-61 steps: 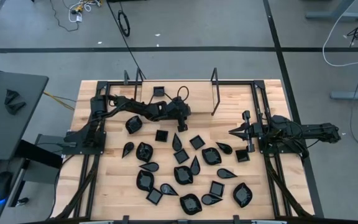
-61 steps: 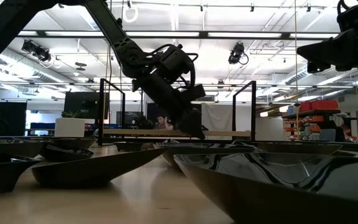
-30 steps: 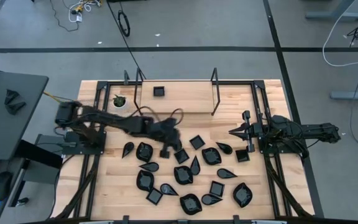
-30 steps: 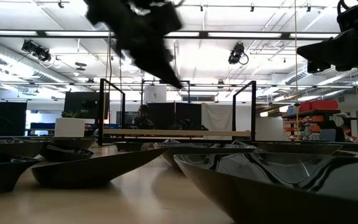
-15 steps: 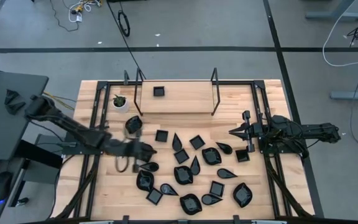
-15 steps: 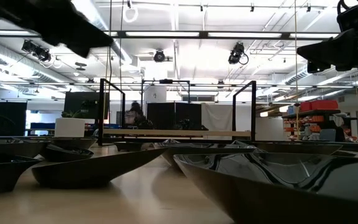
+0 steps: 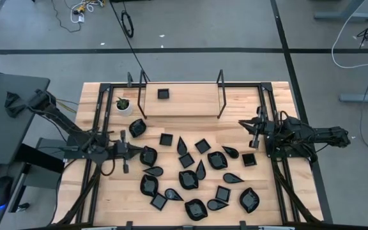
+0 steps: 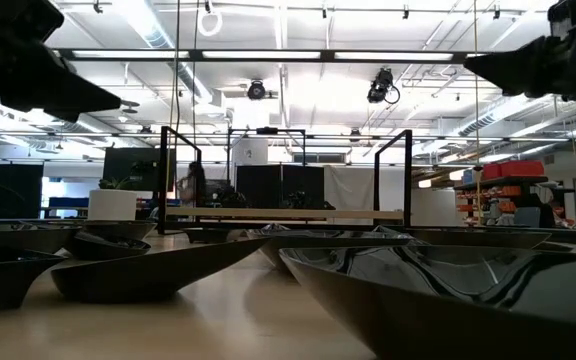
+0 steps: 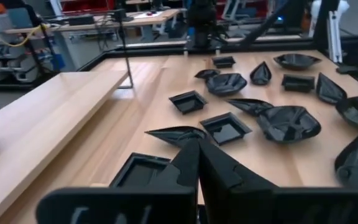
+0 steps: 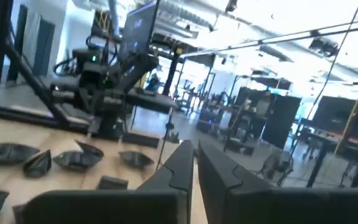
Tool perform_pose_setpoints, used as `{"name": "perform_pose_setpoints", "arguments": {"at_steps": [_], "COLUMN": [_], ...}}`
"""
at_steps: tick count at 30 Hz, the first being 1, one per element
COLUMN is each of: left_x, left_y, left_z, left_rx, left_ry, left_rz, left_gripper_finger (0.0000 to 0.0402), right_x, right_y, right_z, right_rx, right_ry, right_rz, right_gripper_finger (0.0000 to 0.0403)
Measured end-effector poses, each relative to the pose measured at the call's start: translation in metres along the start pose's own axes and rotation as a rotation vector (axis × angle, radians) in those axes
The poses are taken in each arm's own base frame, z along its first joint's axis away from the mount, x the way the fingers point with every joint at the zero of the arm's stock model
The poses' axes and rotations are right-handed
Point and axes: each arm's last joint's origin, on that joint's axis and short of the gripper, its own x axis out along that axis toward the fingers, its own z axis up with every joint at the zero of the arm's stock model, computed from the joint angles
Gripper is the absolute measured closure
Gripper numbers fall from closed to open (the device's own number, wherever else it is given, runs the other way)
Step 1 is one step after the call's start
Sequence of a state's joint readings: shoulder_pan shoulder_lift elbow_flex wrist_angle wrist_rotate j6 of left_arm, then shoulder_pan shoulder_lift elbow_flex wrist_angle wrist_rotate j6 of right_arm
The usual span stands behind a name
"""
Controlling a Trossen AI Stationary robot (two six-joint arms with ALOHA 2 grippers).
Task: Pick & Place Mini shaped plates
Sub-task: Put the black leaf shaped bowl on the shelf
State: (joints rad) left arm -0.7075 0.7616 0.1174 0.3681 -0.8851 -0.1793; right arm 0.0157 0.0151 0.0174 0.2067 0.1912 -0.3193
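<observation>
Several small glossy black plates [image 7: 217,160], square, leaf-shaped and rounded, lie flat and scattered over the middle and near part of the wooden table; in the low view the nearest ones [image 8: 438,295] fill the foreground. One square plate [image 7: 163,93] sits on the raised shelf at the far edge. My left gripper [image 7: 135,151] is shut and empty near the table's left side, pointing right, just left of a rounded plate [image 7: 149,155]; its fingers [image 9: 199,146] meet at their ends. My right gripper [image 7: 241,122] is shut and empty at the right side, pointing left; its wrist view [image 10: 194,148] looks into the room.
A white pot with a green plant [image 7: 124,105] stands at the shelf's left end. Black metal frame posts [image 7: 221,96] rise around the shelf [image 9: 36,118]. Bare wood lies between the shelf and the plates. A person stands in the room behind [image 8: 186,185].
My left arm has drawn back from the middle of the table toward its left edge, staying shut and empty, and has risen to hang well above the table beside the leftmost plates. My right gripper has shifted a little toward the far edge. No plate has moved.
</observation>
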Motion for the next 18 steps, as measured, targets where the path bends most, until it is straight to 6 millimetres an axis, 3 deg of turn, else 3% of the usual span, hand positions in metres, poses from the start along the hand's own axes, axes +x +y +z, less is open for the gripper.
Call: {"name": "perform_pose_setpoints", "arguments": {"at_steps": [6, 9, 13, 18], "left_x": [-0.005, -0.005, -0.005, -0.005], "left_y": [0.001, 0.002, 0.003, 0.003], "left_z": [-0.004, -0.006, -0.006, -0.006], "left_rx": [0.009, 0.021, 0.022, 0.022], "left_ry": [-0.014, -0.012, -0.017, -0.019], "left_rz": [-0.008, 0.029, 0.062, 0.067], "left_gripper_finger": [0.0389, 0.0388, 0.0391, 0.0392], "right_x": [0.0, -0.001, 0.0, 0.01], "right_y": [-0.001, -0.002, 0.0, 0.01], "right_z": [0.009, 0.02, 0.035, 0.046], "right_rx": [0.403, 0.588, 0.603, 0.515], "right_ry": [-0.098, -0.205, -0.36, -0.495], "right_rz": [0.041, 0.142, 0.303, 0.365], "right_gripper_finger": [0.0376, 0.0376, 0.0376, 0.0376]}}
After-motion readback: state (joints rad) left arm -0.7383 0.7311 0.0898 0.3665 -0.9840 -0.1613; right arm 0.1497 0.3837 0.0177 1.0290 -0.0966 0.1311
